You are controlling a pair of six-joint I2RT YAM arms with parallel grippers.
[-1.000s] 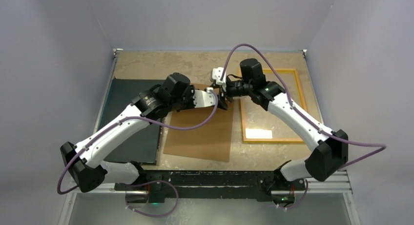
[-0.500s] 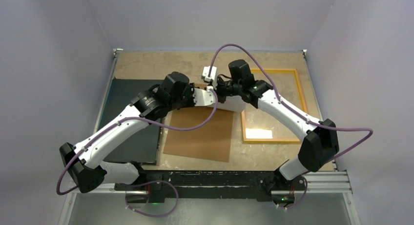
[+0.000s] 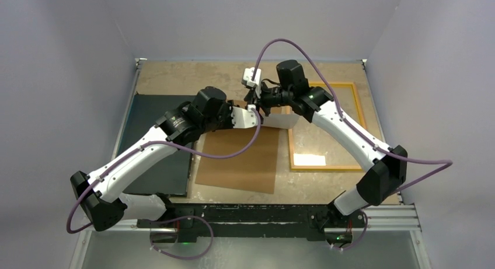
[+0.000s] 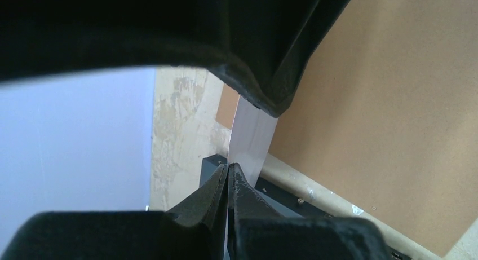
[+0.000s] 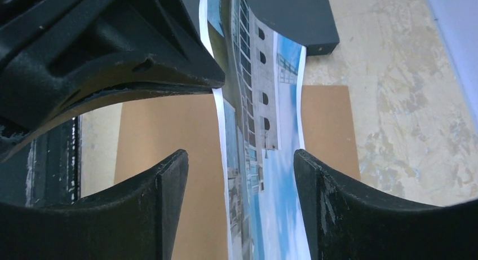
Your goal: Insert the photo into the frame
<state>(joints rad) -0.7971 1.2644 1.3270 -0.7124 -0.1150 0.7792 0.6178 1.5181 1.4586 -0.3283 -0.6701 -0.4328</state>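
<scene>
Left wrist view: the left gripper (image 4: 228,171) is closed tight on the lower edge of the photo (image 4: 251,133), which is seen here almost edge-on with its white back to the camera. In the right wrist view the right gripper (image 5: 239,178) is wide open, and the printed side of the sheet runs up between its two fingers. The sheet is slightly bent, and its edge comes close to the right-hand finger; I cannot tell if they touch.

From the top view, the photo hangs in the air between the two grippers, above the far end of the brown board (image 3: 239,161). The frame (image 3: 335,83) lies flat on the right part of the table (image 3: 192,76), just beside the brown board, with only a small white rectangle (image 3: 309,160) inside near its front edge. The black board (image 3: 152,135) lies to the left.
</scene>
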